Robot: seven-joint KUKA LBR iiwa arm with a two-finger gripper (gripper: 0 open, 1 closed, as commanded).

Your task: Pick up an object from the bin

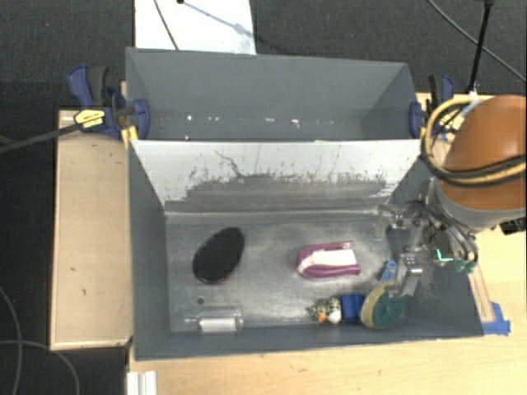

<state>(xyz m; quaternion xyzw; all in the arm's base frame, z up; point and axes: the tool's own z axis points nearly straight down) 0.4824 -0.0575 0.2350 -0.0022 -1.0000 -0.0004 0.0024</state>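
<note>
The end effector [405,271], open or closed I cannot tell, hangs at the near right of the bin [263,179] above what may be a green round sponge [384,309], and should descend straight, straddling it squarely, clear of the right wall.

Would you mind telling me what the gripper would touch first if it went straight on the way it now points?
Most likely the round green and tan thing in the near right corner of the bin, which lies just below the gripper; depth is hard to judge from this view.
</note>
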